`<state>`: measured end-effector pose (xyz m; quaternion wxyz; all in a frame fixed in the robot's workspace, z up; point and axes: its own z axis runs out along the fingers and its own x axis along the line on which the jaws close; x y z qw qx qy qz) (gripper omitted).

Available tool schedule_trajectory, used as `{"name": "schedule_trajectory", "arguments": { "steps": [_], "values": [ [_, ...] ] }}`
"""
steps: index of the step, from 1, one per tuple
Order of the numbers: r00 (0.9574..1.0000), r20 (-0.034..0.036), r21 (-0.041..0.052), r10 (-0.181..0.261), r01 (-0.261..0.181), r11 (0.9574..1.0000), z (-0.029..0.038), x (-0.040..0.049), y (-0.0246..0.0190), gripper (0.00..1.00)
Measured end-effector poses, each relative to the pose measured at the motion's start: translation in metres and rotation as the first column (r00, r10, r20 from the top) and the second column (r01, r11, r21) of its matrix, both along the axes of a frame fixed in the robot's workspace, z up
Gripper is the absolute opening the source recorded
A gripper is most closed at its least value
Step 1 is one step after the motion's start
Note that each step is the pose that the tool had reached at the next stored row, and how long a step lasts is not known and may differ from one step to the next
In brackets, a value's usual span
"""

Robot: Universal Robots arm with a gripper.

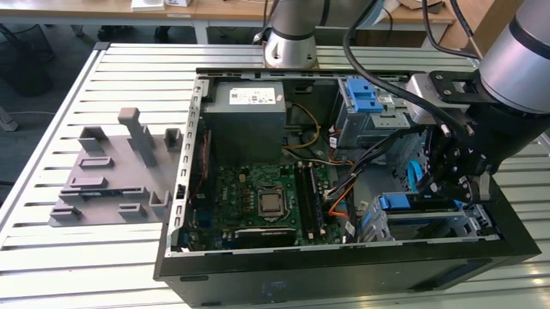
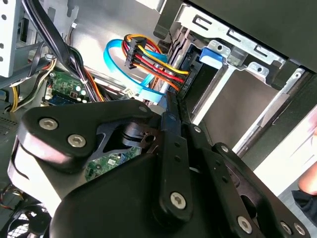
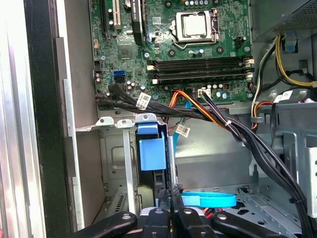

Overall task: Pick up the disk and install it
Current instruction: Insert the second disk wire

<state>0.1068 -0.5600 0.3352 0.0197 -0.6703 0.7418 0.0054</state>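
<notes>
Your gripper (image 3: 171,210) is closed, its fingers together against the disk (image 3: 151,153), which sits in the drive cage (image 3: 116,163) inside the case (image 1: 344,264); black cables (image 3: 237,131) and a blue cable (image 3: 208,200) crowd it.

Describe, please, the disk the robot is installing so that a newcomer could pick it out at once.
Find the open black computer case, then the metal drive cage in its corner at the exterior view's lower right, by the gripper. The disk sits in that cage, its blue frame end showing; the other blue carrier is farther back, away from the gripper.
</notes>
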Motion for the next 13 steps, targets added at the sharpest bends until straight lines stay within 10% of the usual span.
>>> {"name": "schedule_trajectory", "arguments": {
  "steps": [13],
  "values": [
    [1.0000,-0.0006,0.0001,0.000,0.000,1.0000,0.0129,0.0000,0.0000,0.15]
  ]
}}
